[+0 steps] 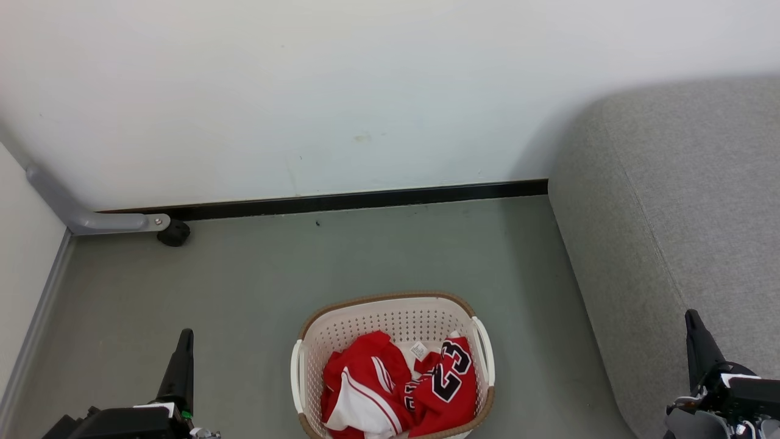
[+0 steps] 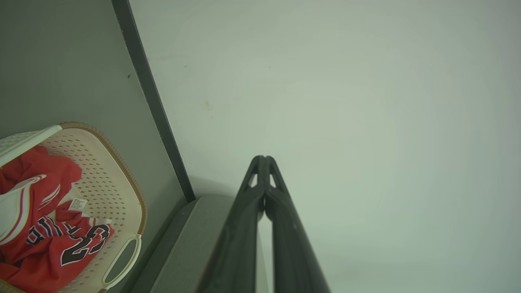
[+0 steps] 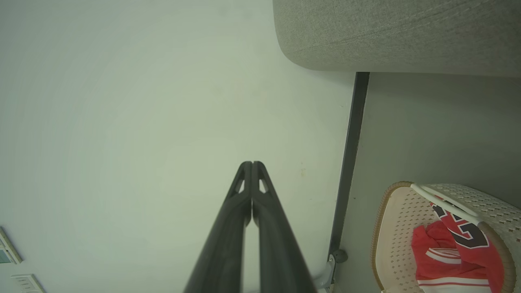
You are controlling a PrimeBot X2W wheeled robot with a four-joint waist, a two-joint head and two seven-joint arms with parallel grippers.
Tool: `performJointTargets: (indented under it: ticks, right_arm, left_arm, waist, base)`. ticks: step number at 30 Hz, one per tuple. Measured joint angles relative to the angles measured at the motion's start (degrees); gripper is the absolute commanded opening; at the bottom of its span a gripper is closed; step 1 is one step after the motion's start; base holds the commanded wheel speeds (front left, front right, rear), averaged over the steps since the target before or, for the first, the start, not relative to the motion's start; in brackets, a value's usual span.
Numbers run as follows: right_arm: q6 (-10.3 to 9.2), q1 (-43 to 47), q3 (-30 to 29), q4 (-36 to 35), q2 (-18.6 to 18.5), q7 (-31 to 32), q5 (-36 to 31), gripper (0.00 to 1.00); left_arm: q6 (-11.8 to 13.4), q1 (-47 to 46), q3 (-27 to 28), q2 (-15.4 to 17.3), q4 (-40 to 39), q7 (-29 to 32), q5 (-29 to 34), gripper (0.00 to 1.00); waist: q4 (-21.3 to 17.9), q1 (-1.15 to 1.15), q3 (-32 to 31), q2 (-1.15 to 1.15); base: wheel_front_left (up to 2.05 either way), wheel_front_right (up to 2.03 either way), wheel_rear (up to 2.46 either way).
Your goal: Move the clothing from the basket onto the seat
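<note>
Clothing (image 1: 378,384): a red heap down inside the basket (image 1: 396,317), low centre from where I stand. The jersey with the black-and-white 23 (image 1: 454,369) takes the right of the heap. Red folds with white stripes take the left, and a small white tag (image 1: 418,349) sits between them.

Far left: a grey pipe (image 1: 79,213) at the foot of the wall (image 1: 365,91), with a black wheel (image 1: 175,233) at its end, against the dark skirting (image 1: 365,198).

Left claw (image 1: 184,341): lower left, over the grey floor (image 1: 244,274). Its fingers are pressed together to the tip, gripping nothing, and point toward the wall. The clothing lies to its right, well apart, with floor and the basket's left handle between. The left wrist view confirms the fingers meet.

Centre: the basket stands upright on the floor, away from the wall. It is cream and perforated, with a brown woven rim and a white handle on each side. It is near the seat's front but not touching it.

Right: the seat (image 1: 701,213), light grey upholstery with a rounded corner and a stitched seam along its top.

Right claw (image 1: 691,320): lower right, in front of the seat's edge. Its fingers are shut tight and hold nothing. The clothing lies to its left, well apart, beyond the basket's right handle and a strip of floor.
</note>
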Motion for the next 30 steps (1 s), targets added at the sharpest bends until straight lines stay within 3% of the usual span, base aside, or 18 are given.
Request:
performJointTargets:
  ticks: [30]
  right_arm:
    - [0.0, 0.0, 0.0, 0.0, 0.0, 0.0, 0.0, 0.0]
  left_arm:
    - [0.0, 0.0, 0.1, -0.1, 0.0, 0.0, 0.2, 0.0]
  waist:
    - [0.0, 0.0, 0.0, 0.0]
  base:
    - [0.0, 0.0, 0.0]
